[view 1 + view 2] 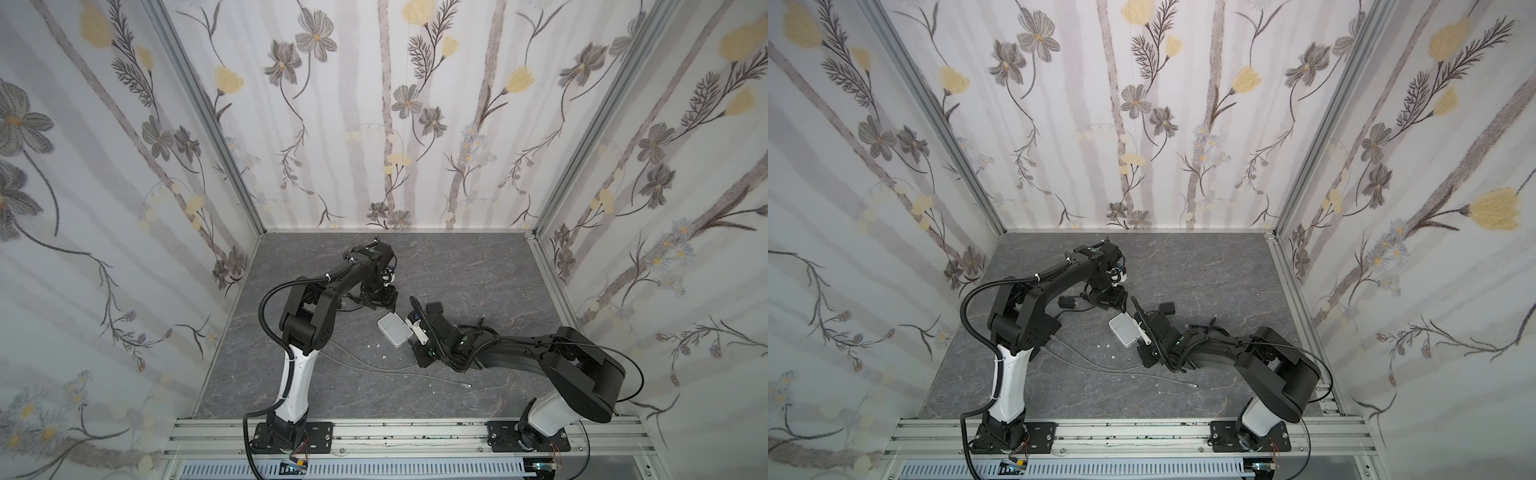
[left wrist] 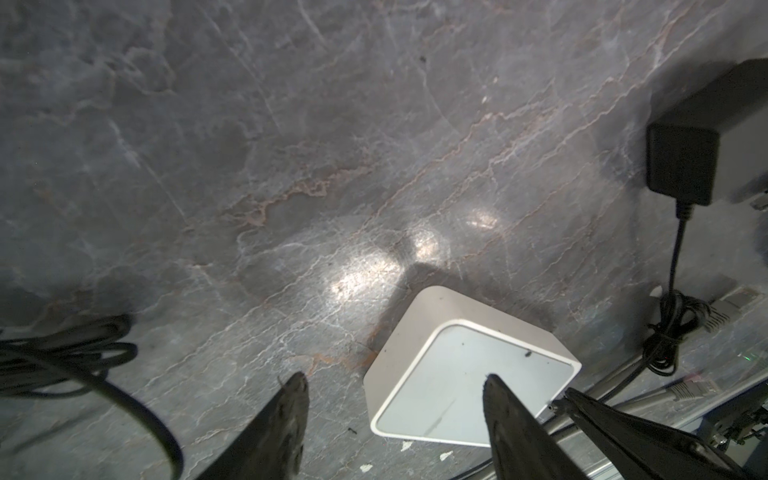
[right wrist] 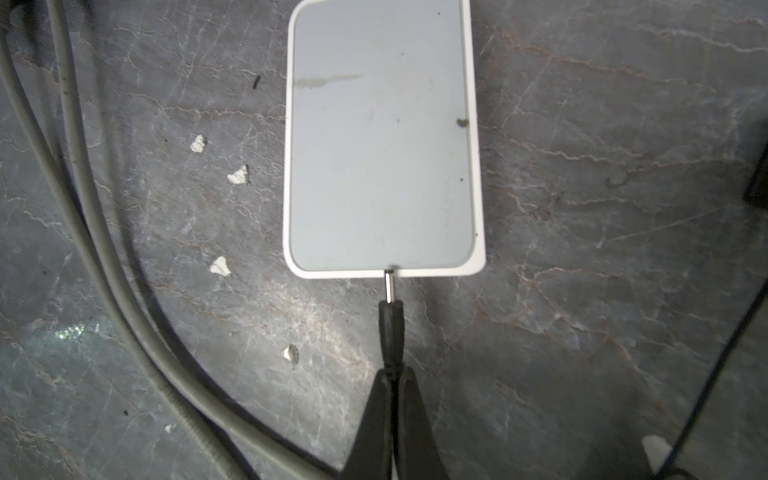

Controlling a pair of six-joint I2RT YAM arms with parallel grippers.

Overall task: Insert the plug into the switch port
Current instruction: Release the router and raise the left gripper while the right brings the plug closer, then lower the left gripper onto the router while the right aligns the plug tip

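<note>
Just inside the desk's (image 1: pixel 457 266) front edge, grey cables (image 1: pixel 365 365) curve across it. Beyond them, at mid-desk, the right gripper (image 3: pixel 392 374) pinches the black plug (image 3: pixel 391 328) and points it along the long axis of the switch box (image 3: pixel 382 137). The box lies flat, running diagonally from near right to far left. The plug's metal tip meets the switch port (image 3: pixel 389 271) in the near short side, with the pin mostly showing. The left gripper (image 2: pixel 395 382) hangs spread wide over the box's far end. A black adapter (image 2: pixel 681 166) lies just past, and open marble reaches the back edge.
</note>
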